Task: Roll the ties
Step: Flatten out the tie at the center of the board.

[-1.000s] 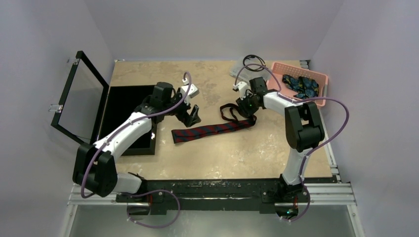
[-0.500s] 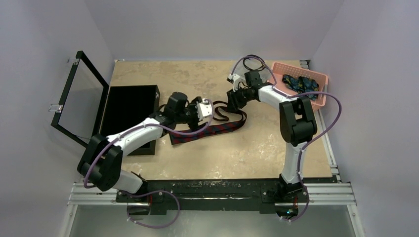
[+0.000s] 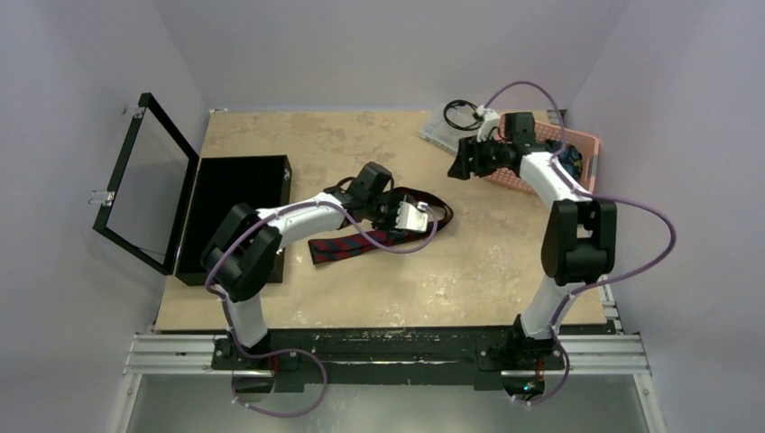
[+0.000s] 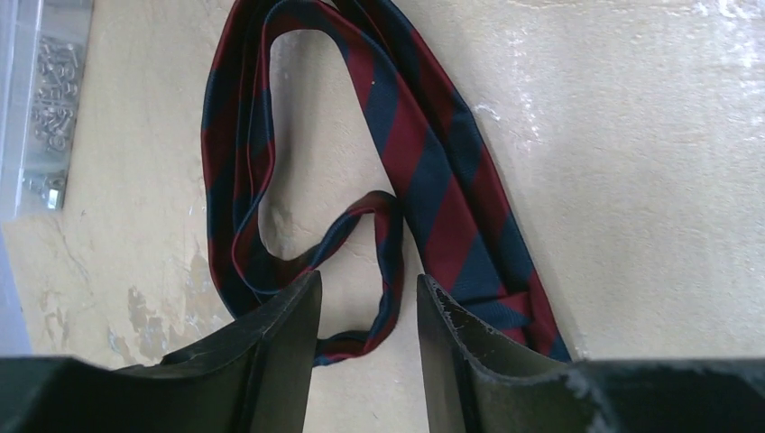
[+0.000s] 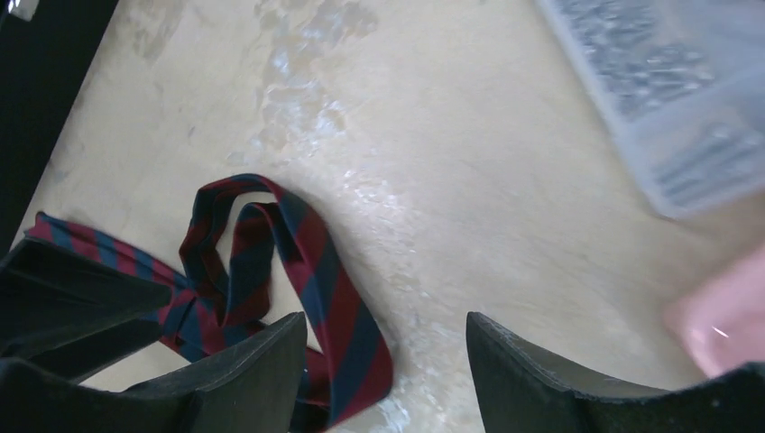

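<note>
Satiny cloth tie (image 4: pixel 433 171) on a smooth, faintly glossy, stone-look tabletop (image 4: pixel 631 135).

**A Robot Lab**

A left robot arm (image 3: pixel 307 212) and a right robot arm (image 3: pixel 568 244) are bolted to a metal rail (image 3: pixel 406 361) at the near edge of a tan table (image 3: pixel 505 271). Plain pale walls (image 3: pixel 388 54) stand close around it. A clear box of screws (image 3: pixel 440 133) sits at the far edge.

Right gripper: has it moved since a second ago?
Yes. The right gripper has drawn back from the maroon tie toward the pink basket at far right.
</note>
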Motion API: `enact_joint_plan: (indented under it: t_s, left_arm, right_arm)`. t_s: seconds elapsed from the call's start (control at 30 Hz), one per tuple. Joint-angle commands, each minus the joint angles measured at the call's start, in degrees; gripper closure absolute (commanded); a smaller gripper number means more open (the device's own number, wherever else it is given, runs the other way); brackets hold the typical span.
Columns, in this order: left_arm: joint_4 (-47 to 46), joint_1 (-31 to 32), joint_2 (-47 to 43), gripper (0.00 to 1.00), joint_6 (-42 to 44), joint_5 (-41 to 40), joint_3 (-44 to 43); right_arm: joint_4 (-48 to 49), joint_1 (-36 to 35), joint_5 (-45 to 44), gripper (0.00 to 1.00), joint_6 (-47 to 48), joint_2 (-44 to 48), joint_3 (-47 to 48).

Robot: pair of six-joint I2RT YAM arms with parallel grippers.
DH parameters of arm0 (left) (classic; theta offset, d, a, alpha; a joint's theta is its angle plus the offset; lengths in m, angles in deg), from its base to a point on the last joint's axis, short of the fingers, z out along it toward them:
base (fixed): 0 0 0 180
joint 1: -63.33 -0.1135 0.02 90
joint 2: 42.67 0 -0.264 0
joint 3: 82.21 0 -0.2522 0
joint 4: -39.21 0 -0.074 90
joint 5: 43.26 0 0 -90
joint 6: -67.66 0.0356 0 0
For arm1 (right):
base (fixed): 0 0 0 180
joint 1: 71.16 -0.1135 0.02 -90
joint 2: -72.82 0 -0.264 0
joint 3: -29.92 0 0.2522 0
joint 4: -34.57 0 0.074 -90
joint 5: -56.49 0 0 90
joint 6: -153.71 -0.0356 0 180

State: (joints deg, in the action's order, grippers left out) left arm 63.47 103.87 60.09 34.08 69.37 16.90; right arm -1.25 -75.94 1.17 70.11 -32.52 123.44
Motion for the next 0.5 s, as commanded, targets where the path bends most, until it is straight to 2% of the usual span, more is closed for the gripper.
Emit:
enact_joint_plan:
  t_s: [0.0,0.1,0.2,0.27,0.4,0.47]
  left_arm:
    - [6.12,0.32,3.56,0.59,2.22,3.61,-6.90]
    - [9.14,0.47,5.93,0.59,0.05,4.27,-9.62]
    - [8.61,0.90,8.90,0.50,-1.49,1.49,-11.23]
    - [6.97,1.12,10.06,0.50,-2.11,-0.39,-11.95]
    - [9.80,1.17,12.06,0.59,-1.64,-0.79,-15.07]
    - [12.24,1.24,13.54,0.70,-1.38,-2.38,-17.53]
  right_arm:
    - [-0.57,3.23,2.67,0.35,-1.90,5.81,-3.24]
    - [-1.90,4.12,4.39,0.36,-0.78,8.39,-4.84]
    - [-4.01,4.25,6.32,0.37,0.89,11.46,-7.18]
    - [-4.33,4.26,7.42,0.38,1.14,13.36,-9.58]
    - [-5.86,4.25,6.68,0.39,2.09,18.04,-13.59]
    - [-6.25,4.29,5.69,0.39,2.44,20.39,-14.16]
